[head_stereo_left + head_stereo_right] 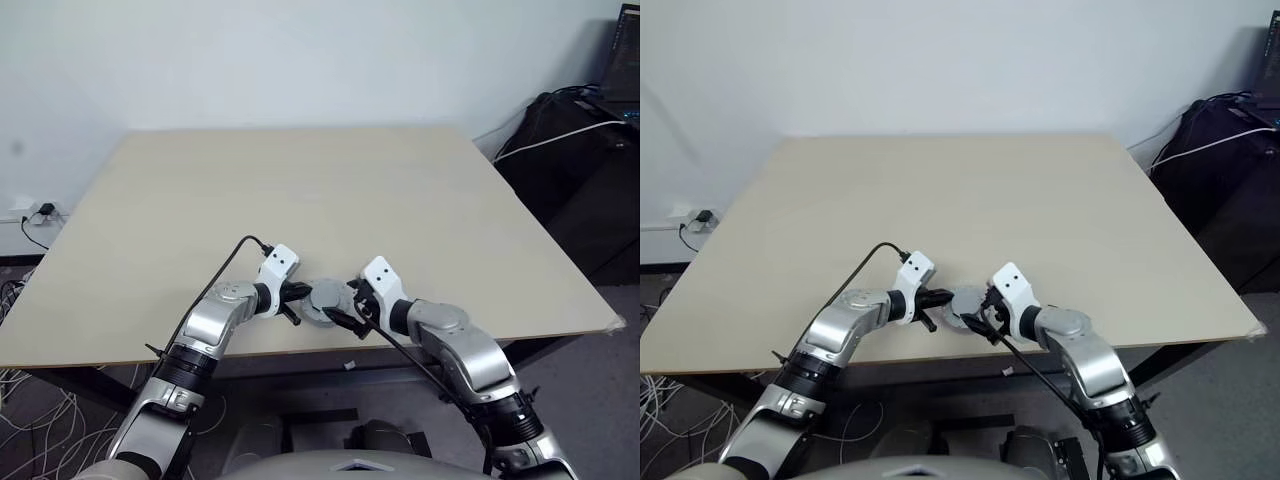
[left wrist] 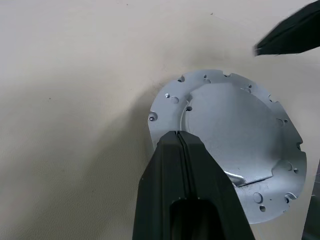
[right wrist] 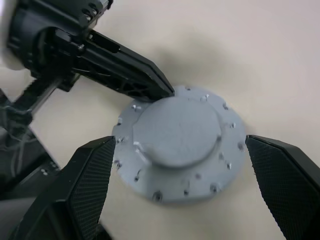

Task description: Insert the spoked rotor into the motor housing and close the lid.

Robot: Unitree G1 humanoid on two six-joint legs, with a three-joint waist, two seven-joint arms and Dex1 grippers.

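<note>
Resting on the beige wooden table [image 1: 300, 190], the round silver-grey lid [image 3: 180, 142] has the clenched left gripper [image 3: 167, 91] touching its rim, while the right gripper [image 3: 182, 185] straddles it, released.

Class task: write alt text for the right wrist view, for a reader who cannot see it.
A round silver-grey lid with small holes around its flange lies flat on a beige table, between the wide-open black jaws of the right gripper. The left gripper, jaws shut, rests its tip at the disc's edge.
</note>
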